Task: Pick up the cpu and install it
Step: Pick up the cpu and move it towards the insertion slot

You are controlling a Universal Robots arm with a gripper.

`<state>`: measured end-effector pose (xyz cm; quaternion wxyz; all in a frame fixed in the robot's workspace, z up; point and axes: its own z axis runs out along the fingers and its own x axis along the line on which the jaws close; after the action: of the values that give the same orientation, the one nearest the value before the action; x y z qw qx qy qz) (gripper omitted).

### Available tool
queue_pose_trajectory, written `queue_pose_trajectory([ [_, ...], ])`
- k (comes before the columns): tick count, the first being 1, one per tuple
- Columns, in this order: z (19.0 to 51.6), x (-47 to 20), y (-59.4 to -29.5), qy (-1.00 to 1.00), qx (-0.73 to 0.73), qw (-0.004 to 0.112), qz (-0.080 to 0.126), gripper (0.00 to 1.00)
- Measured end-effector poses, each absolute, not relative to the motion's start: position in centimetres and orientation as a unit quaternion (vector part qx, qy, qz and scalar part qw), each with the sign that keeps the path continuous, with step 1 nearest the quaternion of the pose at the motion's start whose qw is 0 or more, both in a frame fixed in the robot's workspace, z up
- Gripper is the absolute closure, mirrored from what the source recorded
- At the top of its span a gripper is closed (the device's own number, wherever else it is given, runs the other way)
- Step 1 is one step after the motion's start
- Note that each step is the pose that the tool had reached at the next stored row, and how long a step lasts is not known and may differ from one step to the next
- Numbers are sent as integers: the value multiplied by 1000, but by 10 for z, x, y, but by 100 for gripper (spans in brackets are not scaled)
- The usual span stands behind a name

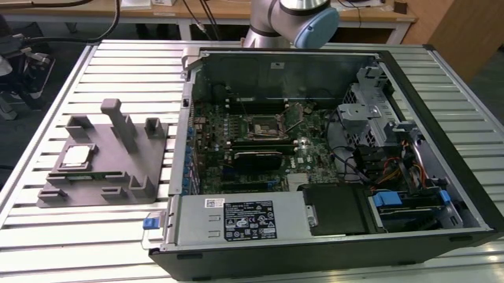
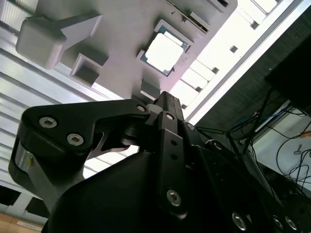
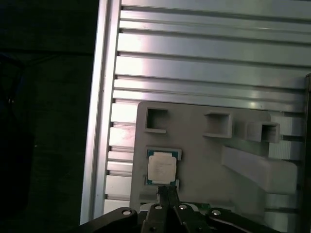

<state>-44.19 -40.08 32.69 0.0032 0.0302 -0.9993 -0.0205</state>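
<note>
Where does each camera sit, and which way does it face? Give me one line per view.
Exterior view: off the arm, above the table, looking down on the open case, fixture and cpu; the arm shows behind the case.
First wrist view: on the wrist, looking past the shut pincer at the cpu.
Second wrist view: on the wrist, looking along the pincer's side at the cpu.
Shared: all show cpu and fixture.

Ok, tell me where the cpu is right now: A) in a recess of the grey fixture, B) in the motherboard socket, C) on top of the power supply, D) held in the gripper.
A: the cpu lies flat in a recess of the grey fixture, beside the open case.
</note>
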Motion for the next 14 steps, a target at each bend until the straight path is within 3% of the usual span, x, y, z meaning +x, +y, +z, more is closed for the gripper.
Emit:
queue_pose_trajectory([
  [2, 323, -442, -401, -999, 30, 3, -20, 89],
  [8, 313, -442, -401, -999, 30, 3, -20, 59],
  [14, 307, -442, -401, -999, 30, 3, -20, 42],
])
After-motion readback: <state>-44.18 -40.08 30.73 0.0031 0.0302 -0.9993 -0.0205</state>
